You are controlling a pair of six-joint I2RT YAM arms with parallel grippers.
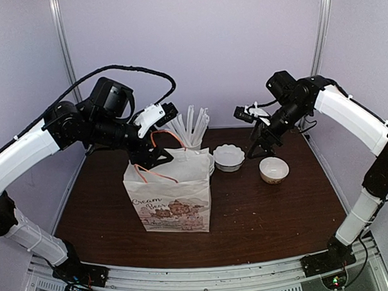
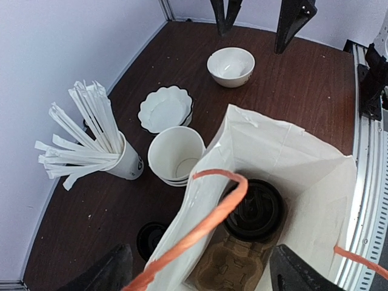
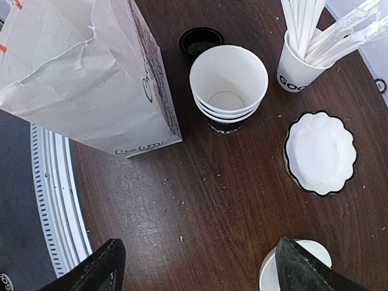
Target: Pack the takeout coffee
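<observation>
The takeout coffee (image 2: 254, 209) stands inside the white paper bag (image 2: 285, 151). Only its black lid shows, and it is seated in a brown cardboard cup carrier (image 2: 233, 264). My left gripper (image 2: 200, 280) hangs open just above the bag's mouth, with the orange handle (image 2: 212, 218) passing between its fingers untouched. In the top view the bag (image 1: 169, 198) stands mid-table with the left gripper (image 1: 153, 160) over its top. My right gripper (image 3: 200, 273) is open and empty above bare table; in the top view it (image 1: 256, 145) is beside the bowls.
Stacked white paper cups (image 3: 228, 82) stand behind the bag, beside a loose black lid (image 3: 200, 41). A cup of wrapped straws (image 3: 300, 66), a scalloped white dish (image 3: 320, 151) and a small cream bowl (image 1: 273, 170) lie to the right.
</observation>
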